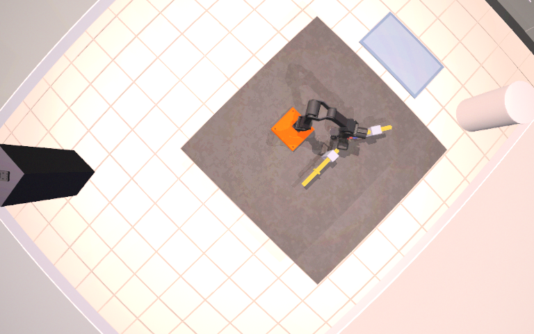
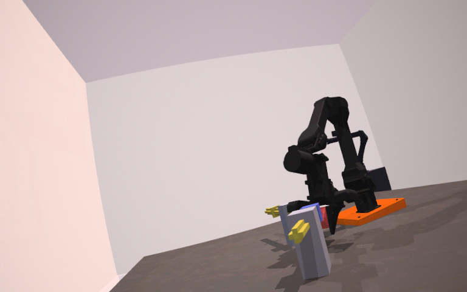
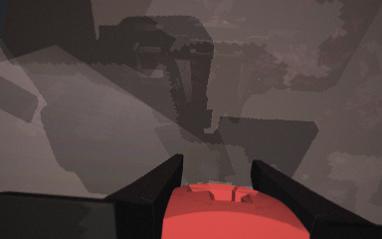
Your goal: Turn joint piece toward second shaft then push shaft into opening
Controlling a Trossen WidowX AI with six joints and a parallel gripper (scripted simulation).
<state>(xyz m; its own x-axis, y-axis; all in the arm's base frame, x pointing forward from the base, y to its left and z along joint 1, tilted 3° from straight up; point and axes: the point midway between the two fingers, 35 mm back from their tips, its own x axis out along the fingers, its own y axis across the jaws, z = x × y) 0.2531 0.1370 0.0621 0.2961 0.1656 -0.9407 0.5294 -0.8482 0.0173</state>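
"Why does the two-shaft layout sit like this on the brown-grey table top?"

"We want the shafts to meet at an angle. Our black six-joint arm reaches down at the corner between them. One pale grey upright block bears the fixed yellow shaft; the other pale grey block guides the sliding yellow shaft."

"And the joint?"

"The square red joint piece is beyond the blue hinge part at the fixed shaft's end. We judge that we must hold it to turn its opening towards the sliding shaft, whose tip stands apart from it."

"How wide is our pincer?"

"Partly open, its two black fingers either side of the red piece, pinching it. We probably need a slow turn next; hurrying could let it slip. We can't tell how true the opening points."
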